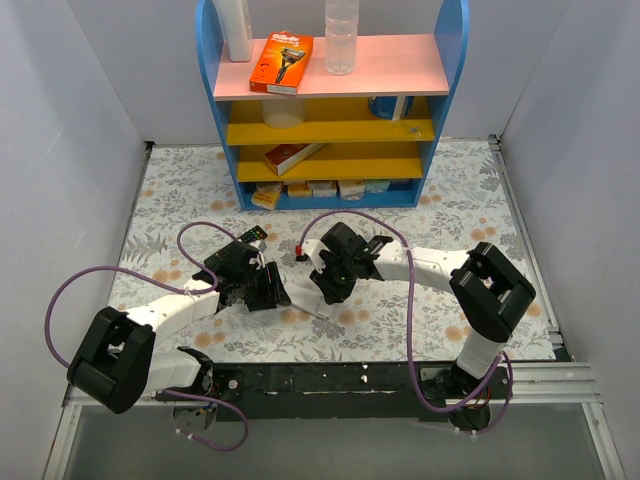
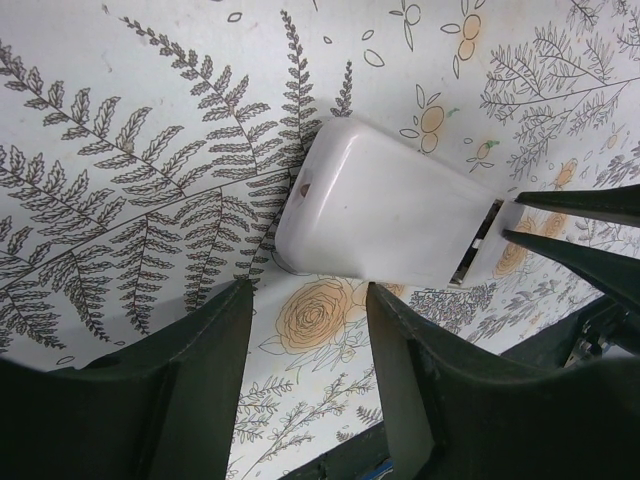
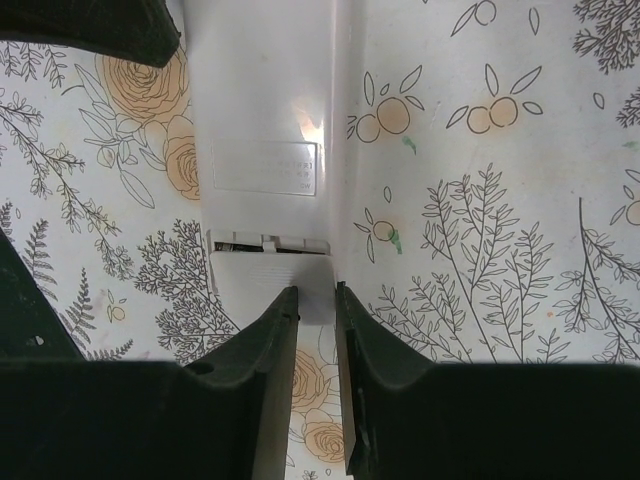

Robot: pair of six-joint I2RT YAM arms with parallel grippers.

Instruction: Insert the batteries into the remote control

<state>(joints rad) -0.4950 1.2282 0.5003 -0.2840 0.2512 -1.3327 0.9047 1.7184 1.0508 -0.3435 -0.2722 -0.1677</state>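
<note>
Beside the remote control's [image 3: 265, 100] half-slid battery cover [image 3: 262, 278], the right gripper [image 3: 316, 292] is nearly closed, grip uncertain. With the left gripper [image 2: 307, 297] half open and empty, the remote could skid.

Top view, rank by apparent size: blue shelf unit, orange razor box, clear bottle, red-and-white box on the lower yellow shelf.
1. blue shelf unit, by far the largest.
2. orange razor box and clear bottle: too close to rank, as the upright bottle is foreshortened from above.
3. red-and-white box, smallest.
</note>
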